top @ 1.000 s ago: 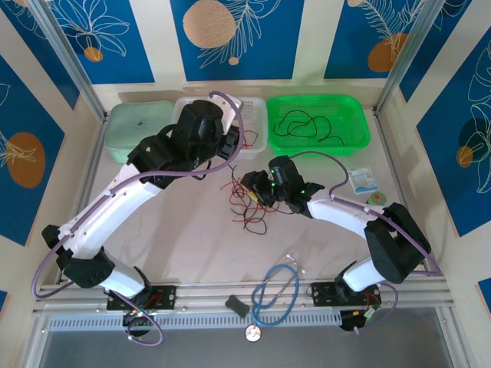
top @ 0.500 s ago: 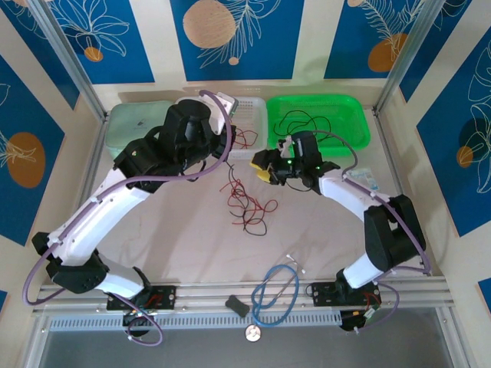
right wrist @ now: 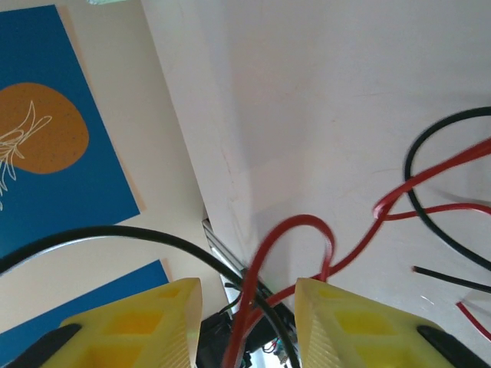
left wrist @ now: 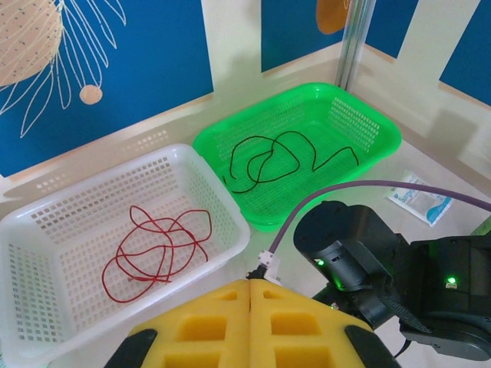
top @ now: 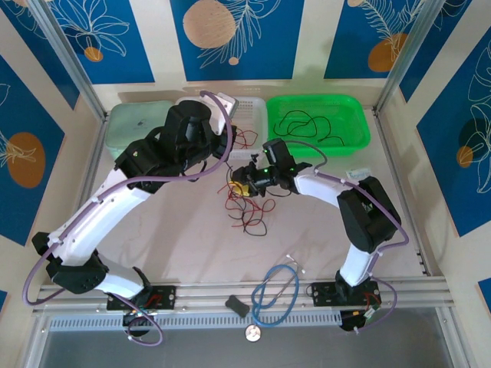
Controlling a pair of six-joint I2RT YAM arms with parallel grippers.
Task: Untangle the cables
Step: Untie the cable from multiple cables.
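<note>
Cables point(top: 247, 208) — a loose red-and-black tangle on the table point(top: 184, 230), mid-field, just in front of two baskets. One red cable point(left wrist: 153, 249) lies alone in the white basket point(left wrist: 46, 230), and one black cable point(left wrist: 280, 157) lies alone in the green basket point(left wrist: 368, 146). Sorting looks part done, with the heap left to work.

Step in hand, by my reading: picking a strand out of the heap.
- Right gripper point(right wrist: 247, 295) is low at the heap's far end, fingers apart. A red strand point(right wrist: 303, 222) and a black strand point(right wrist: 130, 234) both run through the gap — nothing pinched.
- Left gripper point(left wrist: 250, 287) is raised by the white basket, fingers pressed together, a black cable held between them.

Next move calls for one colour only between the pads before closing. The lift should then be slow enough that loops slide free rather than drag the heap.

Views:
- Overhead gives the heap's spread and both arms, but is too coarse to read the right fingers' gap.
- The right wrist camera shows that gap and the two strands in it.
- The left wrist camera shows the baskets' contents plainly.
</note>
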